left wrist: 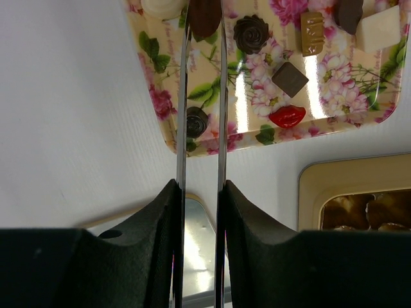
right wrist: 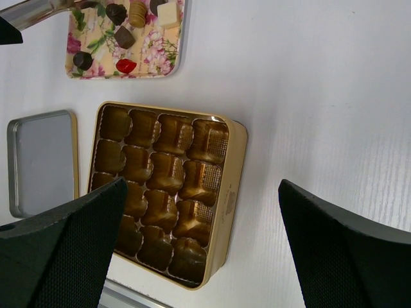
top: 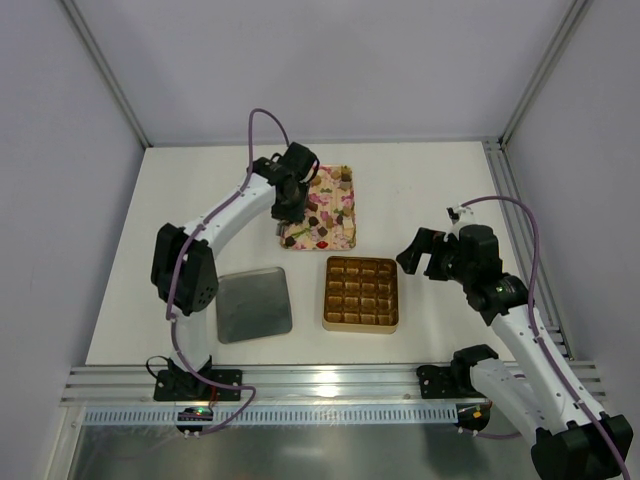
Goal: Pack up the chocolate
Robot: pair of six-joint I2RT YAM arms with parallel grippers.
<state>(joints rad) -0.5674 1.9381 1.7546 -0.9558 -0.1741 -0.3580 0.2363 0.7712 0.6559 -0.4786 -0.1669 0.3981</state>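
Several chocolates [top: 333,210], mostly dark brown, lie on the pink floral tray [top: 345,238]. In the left wrist view I see a dark rose [left wrist: 251,33], a dark square [left wrist: 290,76], a tan bar [left wrist: 312,32] and a red lip-shaped piece [left wrist: 287,116]. My left gripper [top: 293,208] is over the tray's left side. Its thin metal blades [left wrist: 203,11] are closed on a dark brown chocolate [left wrist: 204,19] at the tips. The gold box [top: 361,326] has all its visible cells bare [right wrist: 160,173]. My right gripper [top: 425,255] hangs open and holds nothing [right wrist: 202,250] by the box's right edge.
A silver lid [top: 254,305] lies flat left of the gold box, also in the right wrist view [right wrist: 42,160]. The aluminium rail [top: 330,385] runs along the table's near edge. The enclosure walls stand at the back and sides.
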